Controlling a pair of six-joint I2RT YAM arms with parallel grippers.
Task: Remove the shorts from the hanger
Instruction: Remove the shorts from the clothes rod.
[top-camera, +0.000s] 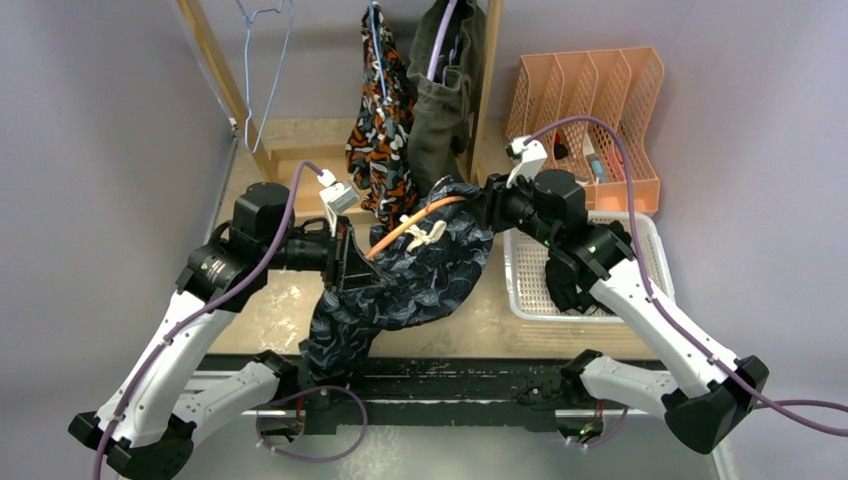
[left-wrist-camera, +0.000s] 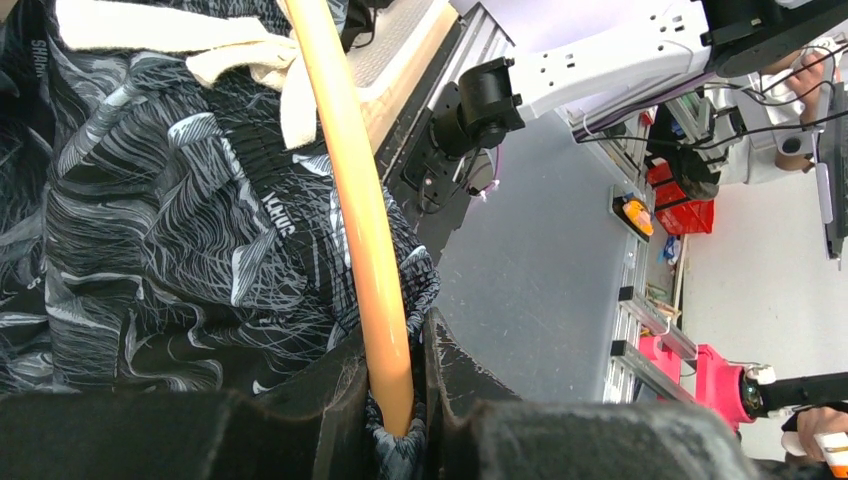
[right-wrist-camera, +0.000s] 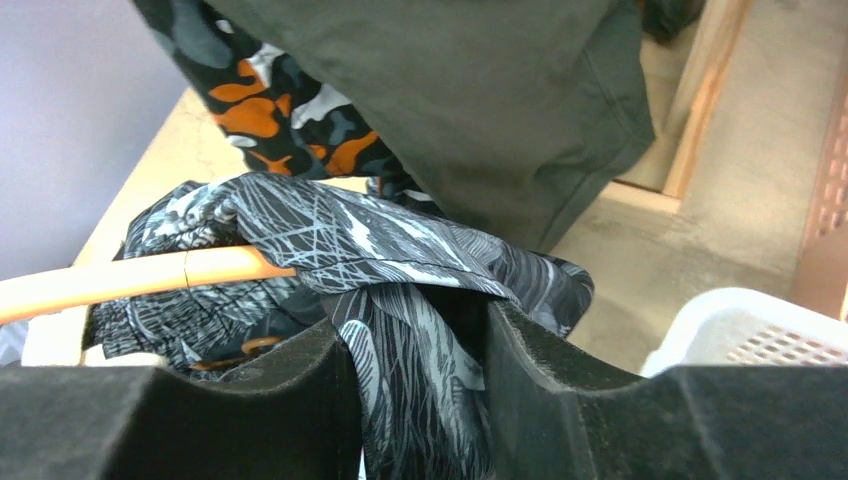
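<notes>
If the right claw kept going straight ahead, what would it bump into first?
The dark navy shorts: their cloth lies between the fingers of the right claw. Behind them hang the olive-green shorts, but how far back is unclear.

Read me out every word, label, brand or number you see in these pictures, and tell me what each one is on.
Pale lettering on the dark navy printed fabric shorts, beside the orange plastic hanger: turned and too blurred to read.
More pale lettering at the top-left edge of those shorts, left wrist view: partly readable, roughly "SHAR…".
Everywhere else, in all three views: no text visible.
</notes>
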